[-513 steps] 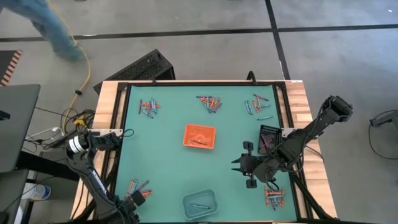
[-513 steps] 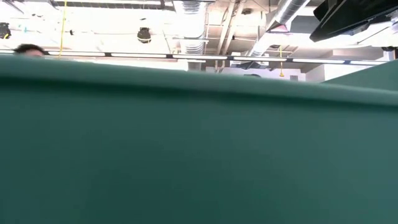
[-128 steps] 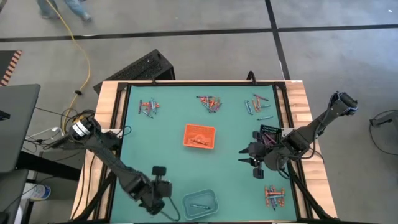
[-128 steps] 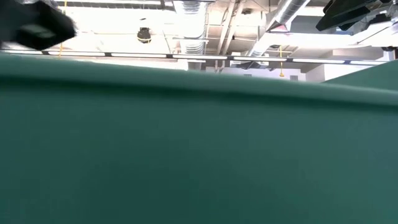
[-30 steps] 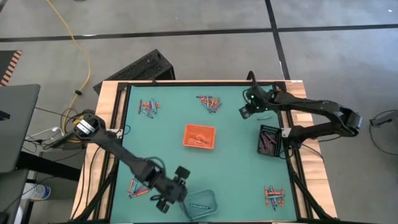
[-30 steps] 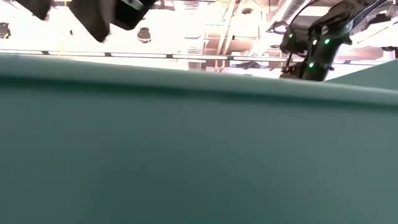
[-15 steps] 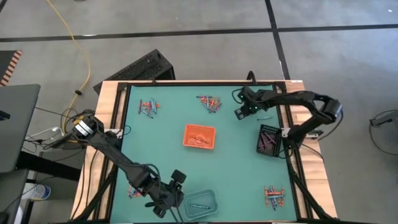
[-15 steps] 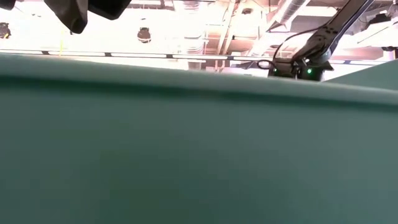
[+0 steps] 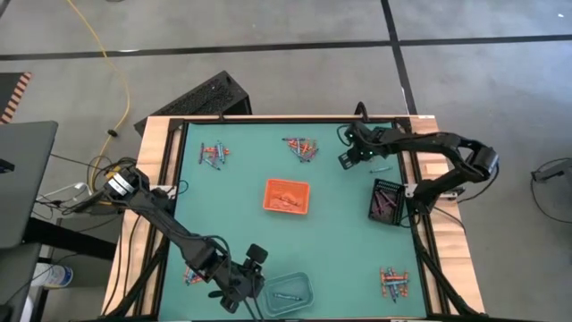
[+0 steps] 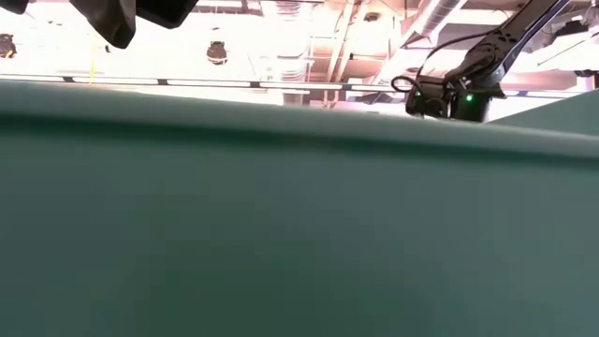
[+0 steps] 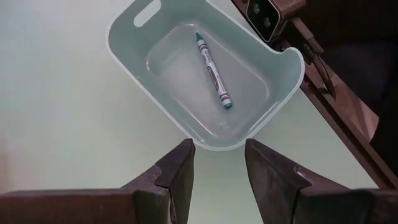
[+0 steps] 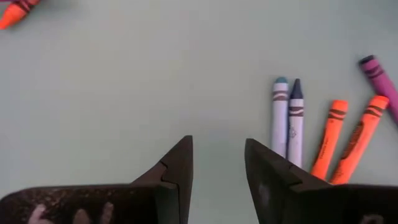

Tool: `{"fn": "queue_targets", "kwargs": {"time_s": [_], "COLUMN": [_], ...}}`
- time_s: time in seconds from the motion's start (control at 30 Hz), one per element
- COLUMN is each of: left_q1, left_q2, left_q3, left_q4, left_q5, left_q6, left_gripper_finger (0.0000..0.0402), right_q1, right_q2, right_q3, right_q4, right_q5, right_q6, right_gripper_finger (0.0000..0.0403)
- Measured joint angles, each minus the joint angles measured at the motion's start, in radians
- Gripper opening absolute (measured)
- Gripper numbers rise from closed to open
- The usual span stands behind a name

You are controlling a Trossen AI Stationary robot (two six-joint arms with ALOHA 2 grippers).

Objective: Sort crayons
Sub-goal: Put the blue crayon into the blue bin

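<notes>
Crayons lie in small piles on the green mat: far left, far middle, far right, near left and near right. My right gripper is open and empty over the mat, just beside the far-right pile. Its wrist view shows two blue-grey crayons, two orange ones and a purple one lying flat. My left gripper is open and empty beside the clear tray. One teal crayon lies in that tray.
An orange tray with crayons stands mid-table. A black tray stands at the right edge. A dark frame runs around the mat. In the low view the mat's raised edge hides the table top; only the arms and the room's ceiling show above it.
My right gripper has gone down toward the mat by the far-right crayon pile, well toward the table's far edge, and its arm has folded inward. My left gripper has moved to the right, toward the clear tray.
</notes>
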Motion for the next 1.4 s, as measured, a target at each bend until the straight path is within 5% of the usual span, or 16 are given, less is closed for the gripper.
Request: {"fn": "queue_targets", "kwargs": {"time_s": [0.53, 1.13, 1.4], "left_q1": [0.007, 0.016, 0.016], "left_q2": [0.0, 0.001, 0.001], "left_q3": [-0.036, -0.059, -0.059], "left_q4": [0.024, 0.052, 0.052], "left_q5": [0.0, 0.0, 0.0], "left_q6": [-0.009, -0.034, -0.034], "left_gripper_finger": [0.0132, 0.0132, 0.0132], "right_q1": [-0.109, -0.107, -0.08], "right_q2": [0.005, 0.086, 0.079], "right_q3": [0.0, -0.019, -0.019], "right_q4": [-0.019, -0.01, -0.004], "right_q5": [0.0, -0.042, -0.055], "right_q6": [-0.044, -0.033, -0.025], "right_gripper_finger": [0.0136, 0.0136, 0.0094]}}
